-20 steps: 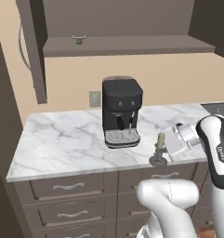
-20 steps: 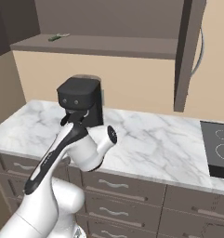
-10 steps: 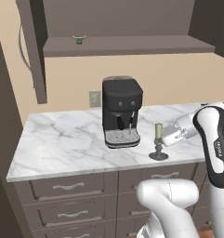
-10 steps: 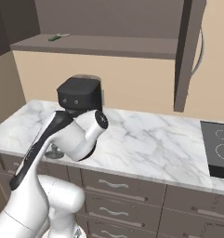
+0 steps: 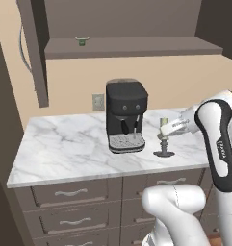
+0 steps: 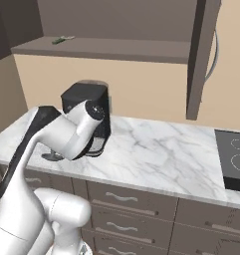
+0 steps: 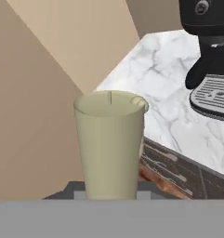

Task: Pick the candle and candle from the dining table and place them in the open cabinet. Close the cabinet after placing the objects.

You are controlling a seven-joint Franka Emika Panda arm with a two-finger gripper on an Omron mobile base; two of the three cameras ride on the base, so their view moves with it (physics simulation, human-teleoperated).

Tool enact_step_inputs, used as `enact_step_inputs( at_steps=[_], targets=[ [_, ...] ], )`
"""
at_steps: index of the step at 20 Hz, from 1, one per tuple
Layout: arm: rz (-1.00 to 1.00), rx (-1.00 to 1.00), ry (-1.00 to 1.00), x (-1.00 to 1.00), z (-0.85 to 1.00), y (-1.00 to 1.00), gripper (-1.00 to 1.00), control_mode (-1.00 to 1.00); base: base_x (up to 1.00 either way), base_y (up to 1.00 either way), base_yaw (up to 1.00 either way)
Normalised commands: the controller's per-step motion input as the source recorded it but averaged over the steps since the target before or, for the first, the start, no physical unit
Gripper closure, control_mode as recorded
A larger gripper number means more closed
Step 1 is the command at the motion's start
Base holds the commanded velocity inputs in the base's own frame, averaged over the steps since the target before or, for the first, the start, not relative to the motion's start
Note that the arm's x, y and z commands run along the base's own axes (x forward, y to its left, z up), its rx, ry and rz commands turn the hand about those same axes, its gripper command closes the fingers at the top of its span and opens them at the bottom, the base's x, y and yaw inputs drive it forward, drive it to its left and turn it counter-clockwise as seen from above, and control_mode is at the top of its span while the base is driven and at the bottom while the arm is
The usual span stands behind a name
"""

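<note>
My gripper (image 5: 166, 129) is shut on the olive-beige candle (image 5: 162, 126), which stands upright on its round dark grey dish base (image 5: 163, 153) low over the marble counter, right of the coffee machine. I cannot tell whether the base touches the counter. In the hand view the candle (image 7: 109, 144) stands close up between the fingers. In the right base view the dish base (image 6: 53, 156) peeks out behind the arm. Above, the open cabinet shows its brown shelf (image 5: 136, 48) and an open door (image 5: 34, 53). The dining table is out of view.
A black coffee machine (image 5: 126, 115) stands mid-counter, just left of the candle. A small green object (image 5: 81, 42) sits on the cabinet shelf. Drawers with silver handles (image 5: 69, 193) run below the counter (image 5: 64, 144). A stovetop (image 6: 233, 159) lies at the far right.
The gripper has carried the candle up a little and to the left, closer to the coffee machine. The forearm has swung upright. The grip has stayed shut.
</note>
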Motion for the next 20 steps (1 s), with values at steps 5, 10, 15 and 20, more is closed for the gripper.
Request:
enact_step_inputs(
  at_steps=[5,10,15,20],
  targets=[
    [-0.20,-0.13,-0.02,0.00,0.28,0.00,1.00,-1.00,0.00,0.00,0.00],
    [-0.20,-0.15,-0.10,0.00,0.24,0.00,1.00,-1.00,0.00,0.00,0.00],
    [-0.22,-0.14,-0.12,0.00,0.27,0.00,1.00,-1.00,0.00,0.00,0.00],
    [-0.13,-0.16,-0.21,0.00,0.25,0.00,1.00,-1.00,0.00,0.00,0.00]
  ],
)
